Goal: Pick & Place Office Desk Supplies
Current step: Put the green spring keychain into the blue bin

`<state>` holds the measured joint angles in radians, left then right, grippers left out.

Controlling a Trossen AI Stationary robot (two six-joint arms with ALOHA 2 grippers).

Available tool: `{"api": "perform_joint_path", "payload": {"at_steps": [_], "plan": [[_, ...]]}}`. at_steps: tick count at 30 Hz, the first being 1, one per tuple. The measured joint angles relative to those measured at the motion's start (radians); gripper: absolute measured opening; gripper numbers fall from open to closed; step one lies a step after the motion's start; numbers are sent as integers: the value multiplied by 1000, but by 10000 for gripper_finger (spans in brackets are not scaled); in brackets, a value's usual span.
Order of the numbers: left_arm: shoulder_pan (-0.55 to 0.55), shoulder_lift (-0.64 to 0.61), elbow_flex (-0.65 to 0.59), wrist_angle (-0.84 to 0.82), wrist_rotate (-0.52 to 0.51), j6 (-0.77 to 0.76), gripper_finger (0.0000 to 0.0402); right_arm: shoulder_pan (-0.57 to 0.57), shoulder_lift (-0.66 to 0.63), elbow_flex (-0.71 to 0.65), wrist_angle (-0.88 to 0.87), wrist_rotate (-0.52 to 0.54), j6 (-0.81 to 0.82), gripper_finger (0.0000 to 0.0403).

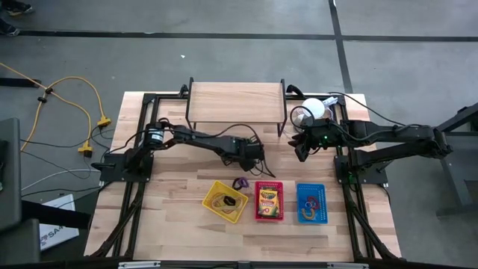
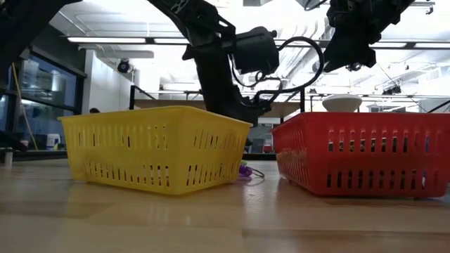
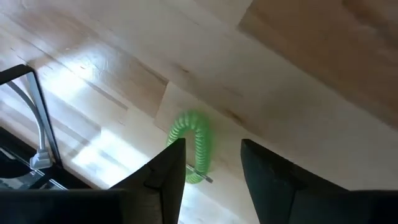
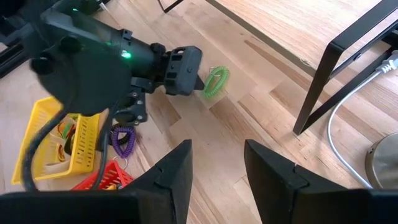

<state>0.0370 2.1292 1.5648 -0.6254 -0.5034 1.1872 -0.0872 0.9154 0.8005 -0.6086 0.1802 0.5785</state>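
A green spiral coil (image 3: 194, 144) lies flat on the wood, also in the right wrist view (image 4: 216, 81). My left gripper (image 3: 211, 165) is open just over it, one finger at the coil's edge; in the high view it sits mid-table (image 1: 252, 155). A purple coil (image 4: 124, 140) lies between the yellow basket (image 1: 224, 200) and the red basket (image 1: 269, 200), which holds a crayon box (image 1: 268, 199). The blue basket (image 1: 311, 202) holds small coloured rings. My right gripper (image 4: 214, 165) is open, raised near the table's far right (image 1: 302, 146).
A wooden shelf on black metal legs (image 1: 237, 101) stands at the far edge. A white dome on a metal base (image 1: 314, 112) sits beside it, near my right arm. Black frame rails (image 1: 138, 187) run along both sides. Bare wood lies between shelf and baskets.
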Motion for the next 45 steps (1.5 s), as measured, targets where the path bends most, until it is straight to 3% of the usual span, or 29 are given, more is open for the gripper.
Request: {"api": "perform_joint_path", "payload": {"at_steps": [22,30,37,45], "plan": [[48,26,2,41,18,19,144,0,0,0,15,0,0,133],[40,26,2,13,66,-11,122,0,0,0,15,0,0,133],[43,25,2,-7,156,-43,120,0,0,0,14,0,0,133],[41,25,3,-45,179,-87,120,0,0,0,14,0,0,133]]}}
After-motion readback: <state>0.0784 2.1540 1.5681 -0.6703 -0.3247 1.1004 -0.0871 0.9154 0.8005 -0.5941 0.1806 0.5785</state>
